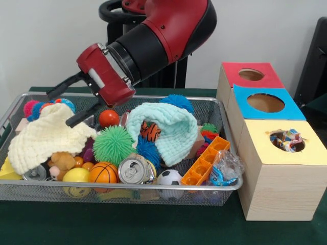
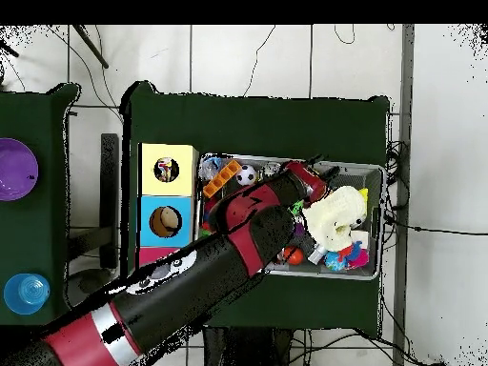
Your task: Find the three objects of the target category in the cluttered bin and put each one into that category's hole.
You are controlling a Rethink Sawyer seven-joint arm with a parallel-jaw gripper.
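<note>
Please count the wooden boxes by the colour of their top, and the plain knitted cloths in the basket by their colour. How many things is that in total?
Red-topped box: 1
Blue-topped box: 1
Yellow-topped box: 1
Pale-yellow knitted cloth: 1
Mint knitted cloth: 1
Total: 5

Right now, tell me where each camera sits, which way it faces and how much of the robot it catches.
Front view: across the table, raised, looking slantingly down, facing the robot; shows the wire bin, three boxes, red arm and open gripper over the pale-yellow cloth.
Overhead view: above, looking straight down, base at bottom; the arm crosses diagonally to the bin.
Both show the yellow-topped box, multicoloured fabric in its hole.
</note>
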